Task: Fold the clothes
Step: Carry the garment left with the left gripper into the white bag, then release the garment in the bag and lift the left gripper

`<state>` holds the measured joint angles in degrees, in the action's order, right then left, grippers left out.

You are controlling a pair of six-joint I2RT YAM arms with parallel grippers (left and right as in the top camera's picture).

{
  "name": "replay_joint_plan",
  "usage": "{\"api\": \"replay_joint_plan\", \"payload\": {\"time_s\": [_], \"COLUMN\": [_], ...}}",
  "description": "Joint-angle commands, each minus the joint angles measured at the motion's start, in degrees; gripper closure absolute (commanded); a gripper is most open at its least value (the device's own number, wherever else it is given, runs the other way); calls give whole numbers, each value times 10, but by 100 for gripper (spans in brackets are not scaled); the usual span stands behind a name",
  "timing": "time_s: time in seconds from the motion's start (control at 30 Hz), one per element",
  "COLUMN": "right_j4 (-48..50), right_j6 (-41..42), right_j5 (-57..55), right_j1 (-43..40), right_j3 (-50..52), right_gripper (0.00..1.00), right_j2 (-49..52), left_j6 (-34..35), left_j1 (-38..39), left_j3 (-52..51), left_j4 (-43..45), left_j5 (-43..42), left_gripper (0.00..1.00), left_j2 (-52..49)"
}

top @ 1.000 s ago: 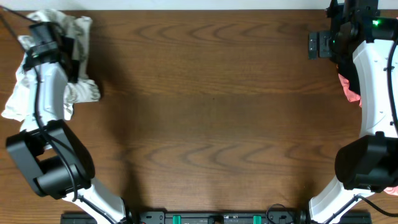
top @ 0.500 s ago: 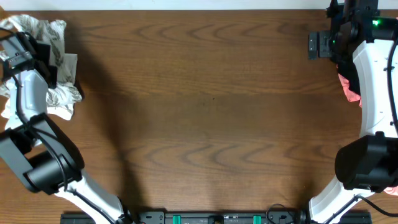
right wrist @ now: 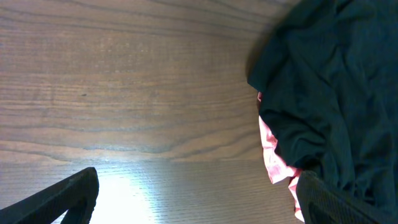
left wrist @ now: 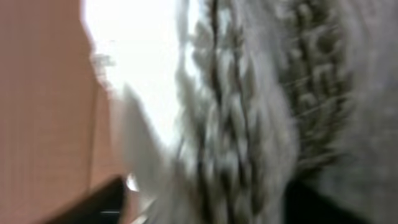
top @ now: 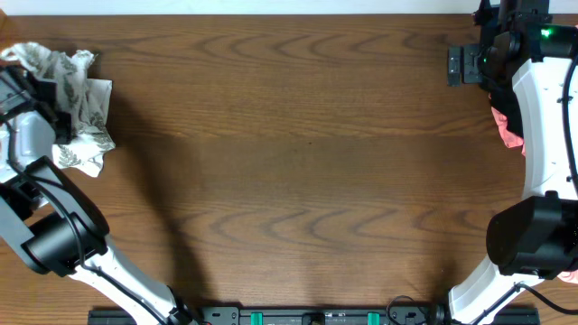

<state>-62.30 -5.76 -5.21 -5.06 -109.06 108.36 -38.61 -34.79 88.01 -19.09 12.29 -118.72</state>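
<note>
The thin white fabric garment printed with grey fern leaves [top: 83,95] lies bunched in a crumpled heap at the far left corner of the dark wood-grain table [top: 307,181], pressed against the left arm. In the left wrist view it is only a blurred, close mass of print. The left end effector [top: 45,97] is opening, but we cannot tell whether any cloth sits between its fingers: from overhead it is lost against the heap, and its own camera is too blurred. The right end effector [right wrist: 196,186] is spread wide and empty over bare wood at the far right, just beside a crumpled black garment [right wrist: 329,81] with a pink garment [right wrist: 273,155] showing at its edge. We judge the fern cloth to be light, limp and without stiffness, so it should drape, stretch and slide readily on this smooth surface. A pinch on a corner or hem would serve better than one on the middle of the wad, though we can pick out no clean edge yet. The wide bare centre of the table gives room to spread it. The heap sits close to the table's edge, where loose folds could slip off.
</note>
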Motion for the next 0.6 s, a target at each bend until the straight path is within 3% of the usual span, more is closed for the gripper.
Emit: {"api": "replay_joint_plan", "payload": {"time_s": [0.0,0.1,0.3,0.47,0.53,0.57], "right_j4": [-1,-1,-1,-1,-1,-1], "right_j6": [10,10,10,10,10,10], "right_j5": [-8,-8,-8,-8,-8,-8], "right_j1": [-1,-1,-1,-1,-2,-2], "right_j3": [-3,-3,-3,-3,-3,-3], "right_gripper": [1,1,1,1,1,1], "right_j2": [-2,-2,-2,-2,-2,-2], "left_j6": [3,21,187,264,292,307], "left_j1": [-9,-7,-5,-5,-5,-5], "left_j3": [12,13,23,23,23,23], "left_j4": [12,38,81,77,74,71], "left_j5": [18,20,14,-48,-59,-59], "left_gripper": [2,2,2,0,14,27], "left_j2": [-8,5,70,109,109,107]}}
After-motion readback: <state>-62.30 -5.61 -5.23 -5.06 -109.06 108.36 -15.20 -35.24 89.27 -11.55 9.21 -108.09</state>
